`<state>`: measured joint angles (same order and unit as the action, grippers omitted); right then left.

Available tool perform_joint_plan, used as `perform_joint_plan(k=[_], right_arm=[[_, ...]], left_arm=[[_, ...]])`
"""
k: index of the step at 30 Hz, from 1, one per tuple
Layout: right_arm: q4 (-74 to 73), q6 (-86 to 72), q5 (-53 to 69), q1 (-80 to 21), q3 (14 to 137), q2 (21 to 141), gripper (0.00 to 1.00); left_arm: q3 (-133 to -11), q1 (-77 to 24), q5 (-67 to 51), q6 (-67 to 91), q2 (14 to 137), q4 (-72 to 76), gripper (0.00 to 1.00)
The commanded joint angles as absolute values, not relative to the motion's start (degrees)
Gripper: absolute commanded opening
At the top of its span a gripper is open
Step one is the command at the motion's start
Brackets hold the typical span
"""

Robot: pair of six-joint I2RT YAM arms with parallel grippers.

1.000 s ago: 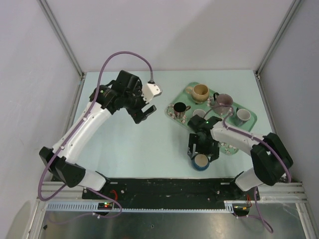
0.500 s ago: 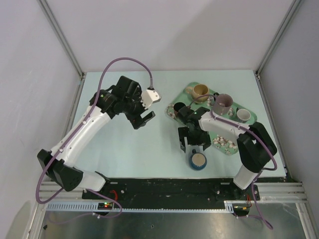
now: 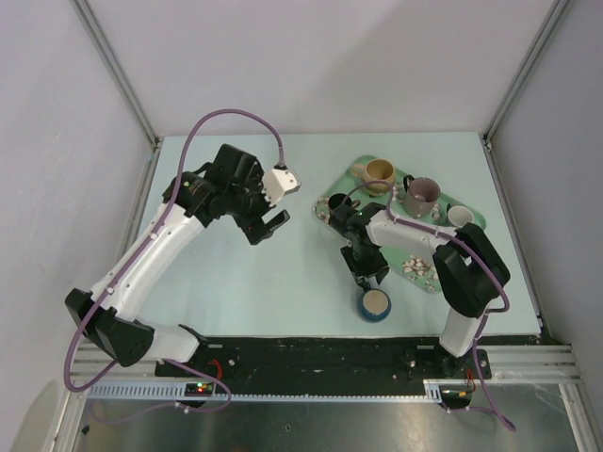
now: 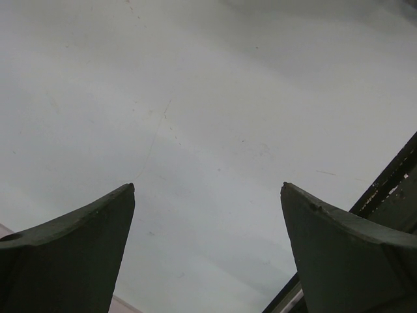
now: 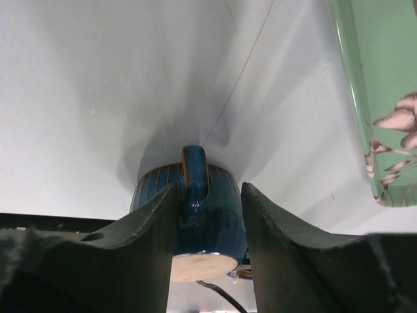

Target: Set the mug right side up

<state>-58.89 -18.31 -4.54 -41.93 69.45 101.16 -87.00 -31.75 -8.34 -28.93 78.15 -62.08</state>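
The tan mug [image 3: 379, 172] stands on the green tray [image 3: 474, 229] at the back, its opening facing up, and neither gripper is near it. A dark blue mug [image 3: 375, 303] [image 5: 195, 195] stands upside down on the table near the front edge, its pale base up. My right gripper [image 3: 367, 277] [image 5: 208, 188] points down at the blue mug's far side. Its jaws are half closed, and its fingers [image 5: 153, 222] straddle the blue handle with a gap on both sides. My left gripper [image 3: 273, 222] [image 4: 208, 189] hangs wide open over bare table at centre left.
The tray also carries a mauve mug [image 3: 421, 193], a black mug [image 3: 337, 204] and a small pale cup [image 3: 459, 216]. Its edge [image 5: 352, 78] shows to the right in the right wrist view. The black front rail [image 3: 311, 353] runs just in front of the blue mug.
My right gripper has swung left and turned to face the blue mug's handle, and its jaws have narrowed from wide open. The left gripper has drifted slightly toward the front and stays open.
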Motion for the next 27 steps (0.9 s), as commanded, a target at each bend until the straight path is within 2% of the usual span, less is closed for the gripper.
perform_joint_plan(k=[1,6,9,10,13,18,24,27], right_arm=[[-59.7,-14.2,-4.0,-42.3,71.6,103.8,0.45],[-59.3,-13.5,-2.6,-42.5,72.1,105.5,0.31],[-59.0,-13.1,-1.6,-42.6,72.3,105.9,0.07],[-59.2,-13.0,-1.2,-42.7,72.4,105.7,0.03],[-60.1,-13.7,-0.9,-42.7,74.6,103.1,0.0],[-56.5,-16.6,1.6,-42.7,78.9,91.4,0.0],[-42.6,-20.6,5.5,-42.0,77.5,76.0,0.0],[-34.0,-22.3,6.7,-40.7,76.3,68.9,0.0]], left_arm=[[-87.0,-31.2,-9.6,-29.0,76.2,-61.4,0.97],[-87.0,-31.1,-10.0,-29.0,76.2,-61.4,0.97],[-87.0,-31.0,-10.4,-28.9,76.1,-61.4,0.97],[-86.9,-31.0,-10.5,-28.8,76.1,-61.4,0.97],[-86.7,-30.5,-12.4,-28.3,75.9,-61.4,0.97],[-88.0,-27.7,-20.0,-24.4,75.6,-61.3,0.97],[-94.8,-21.3,-43.9,-17.9,77.5,-61.4,0.97],[-99.9,-20.1,-51.5,-16.2,79.9,-61.4,0.99]])
